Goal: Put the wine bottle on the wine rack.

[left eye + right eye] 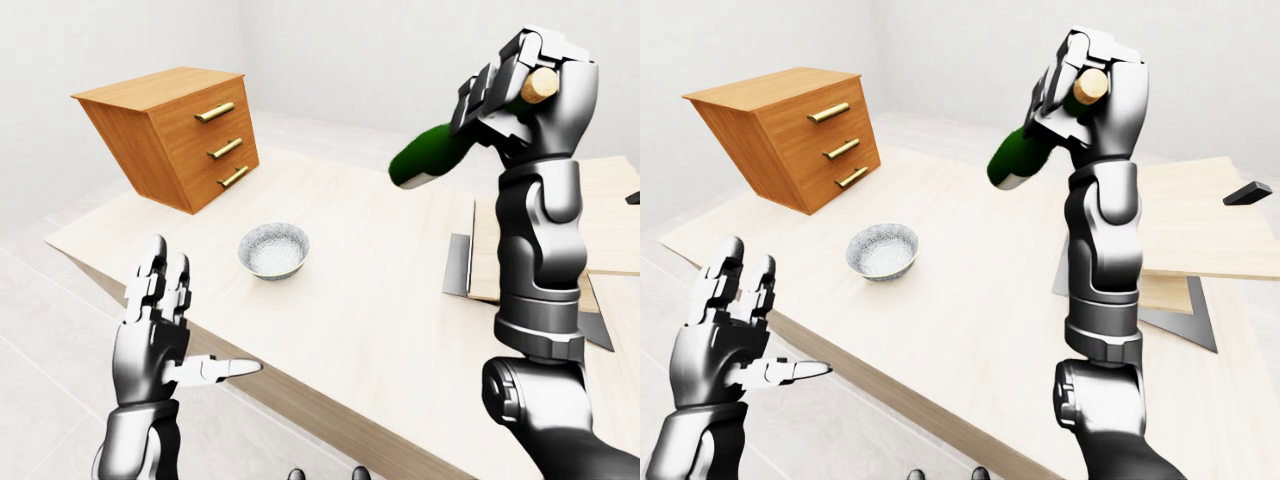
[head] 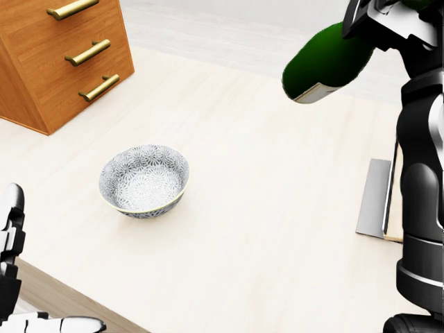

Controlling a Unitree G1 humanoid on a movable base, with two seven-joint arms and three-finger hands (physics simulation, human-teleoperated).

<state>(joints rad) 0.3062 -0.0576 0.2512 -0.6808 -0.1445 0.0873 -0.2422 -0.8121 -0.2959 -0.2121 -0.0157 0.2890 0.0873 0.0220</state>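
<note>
The wine bottle [image 1: 1020, 158] hangs in the air well above the table [image 1: 380, 290], tilted so its corked neck points up to the right in the eye views and its dark green base dips down to the left. The right hand [image 1: 1092, 85] is wrapped tight around the neck just under the cork [image 1: 541, 84], fingers [image 1: 478, 98] closed on the glass, with the forearm standing nearly upright beneath it. In the head view only the bottle's lower body and pale label near the base show at the top right, and the hand is mostly cut off there.

To the right in the eye views a light wooden structure of flat boards [image 1: 1200, 225] rests on a grey plate [image 1: 458, 266] on the table; it is probably the wine rack, though its form is hard to make out from here. A small black object [image 1: 1246, 192] lies on its top board.

A patterned grey bowl [image 2: 144, 180] sits on the table left of the bottle, apart from everything. A wooden drawer cabinet [image 1: 175, 130] with three brass handles stands at the table's upper left corner.

The left hand [image 1: 160, 325] is low at the left, beside the table's near edge, fingers spread open and gripping nothing
</note>
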